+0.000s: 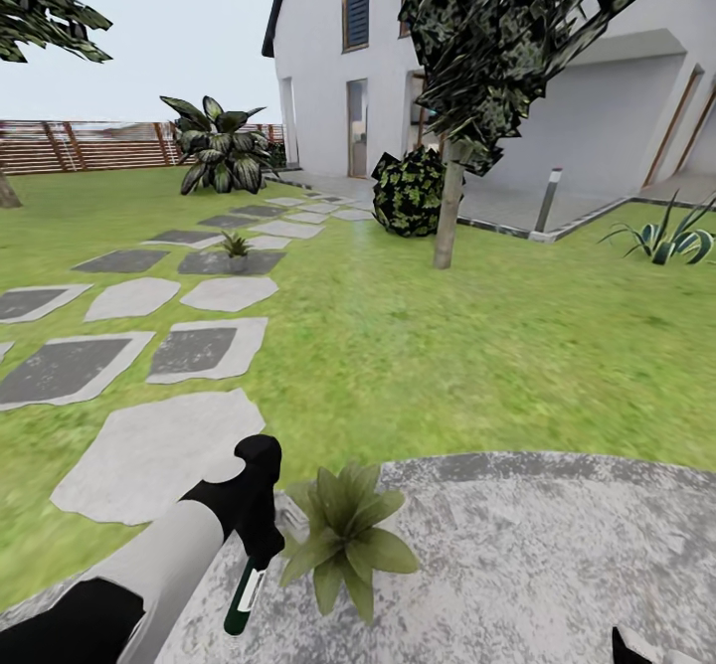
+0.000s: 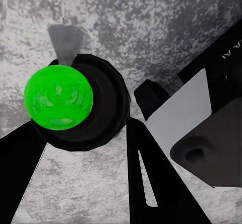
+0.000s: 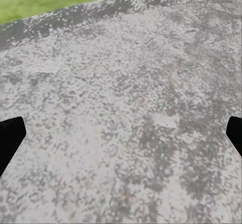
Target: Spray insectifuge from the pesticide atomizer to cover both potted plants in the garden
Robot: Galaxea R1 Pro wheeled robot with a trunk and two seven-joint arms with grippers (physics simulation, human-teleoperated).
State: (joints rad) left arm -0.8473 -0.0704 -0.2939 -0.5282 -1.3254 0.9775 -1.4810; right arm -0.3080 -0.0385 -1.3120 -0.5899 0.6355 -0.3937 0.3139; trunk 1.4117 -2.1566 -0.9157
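My left gripper [image 1: 261, 543] is shut on the pesticide atomizer [image 1: 242, 589], a dark bottle with a green mark that hangs down from the fingers. In the left wrist view the atomizer [image 2: 75, 103] sits end-on between the black fingers [image 2: 151, 178], with a bright green spot and the pale trigger head [image 2: 65, 40] beyond it. One potted plant [image 1: 343, 535] stands on the round grey patio [image 1: 557, 545], just right of the bottle. The other potted plant [image 1: 236, 247] stands far off among the stepping slabs. My right gripper [image 3: 121, 133] is open over bare patio; its tip [image 1: 626, 647] shows at the bottom right.
Grey stepping slabs [image 1: 149, 445] run up the lawn at left toward a white house [image 1: 328, 58]. A thin tree trunk [image 1: 445, 217], a dark bush [image 1: 408, 192] and a grey post [image 1: 548, 202] stand ahead. A broad-leaved bush [image 1: 221, 147] and wooden fence [image 1: 89, 144] lie behind.
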